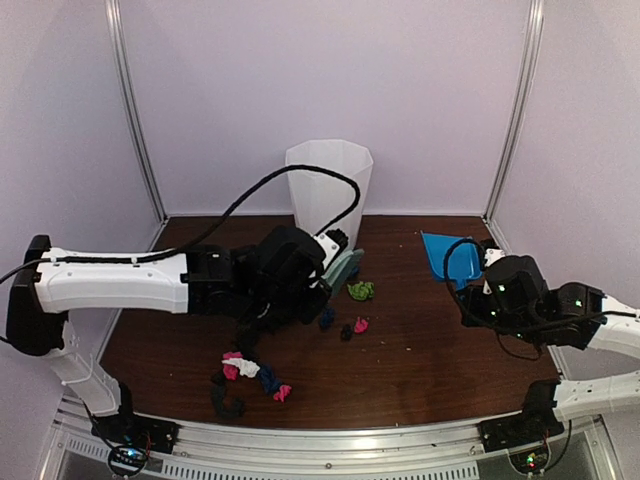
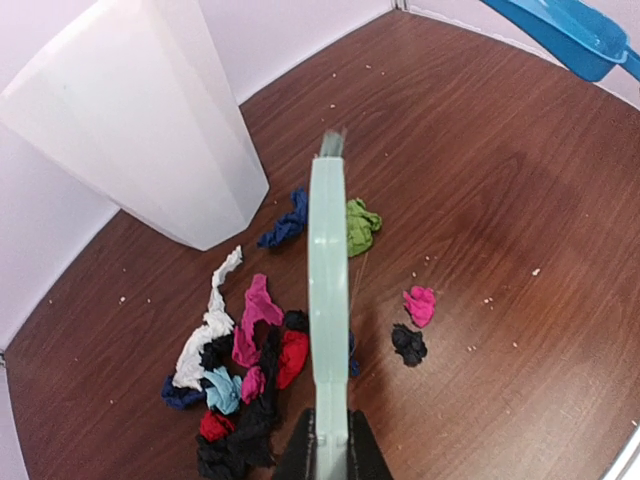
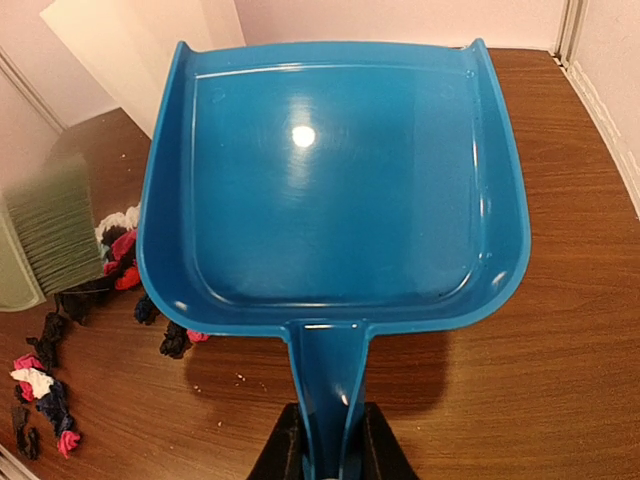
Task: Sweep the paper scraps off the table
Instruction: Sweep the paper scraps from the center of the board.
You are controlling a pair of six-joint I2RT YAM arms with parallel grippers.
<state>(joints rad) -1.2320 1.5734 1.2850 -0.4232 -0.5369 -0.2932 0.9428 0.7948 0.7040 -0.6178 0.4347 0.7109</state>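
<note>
Paper scraps lie on the table (image 1: 430, 360): a mixed pile (image 1: 250, 370) at front left, a green wad (image 1: 360, 290), and pink (image 1: 361, 325) and black (image 1: 346, 331) wads at the middle. My left gripper (image 1: 318, 278) is shut on the handle of the mint-green brush (image 1: 343, 270), held above the scraps. In the left wrist view the brush (image 2: 328, 280) runs over the pile (image 2: 240, 370), with the green wad (image 2: 360, 225) to its right. My right gripper (image 3: 328, 450) is shut on the handle of the blue dustpan (image 3: 335, 180), held at the right (image 1: 445, 255), apart from the scraps.
A tall white bin (image 1: 328, 190) stands at the back middle, close behind the brush; it also shows in the left wrist view (image 2: 140, 120). Pale walls with metal posts close in the table. A metal rail (image 1: 330, 440) runs along the front edge.
</note>
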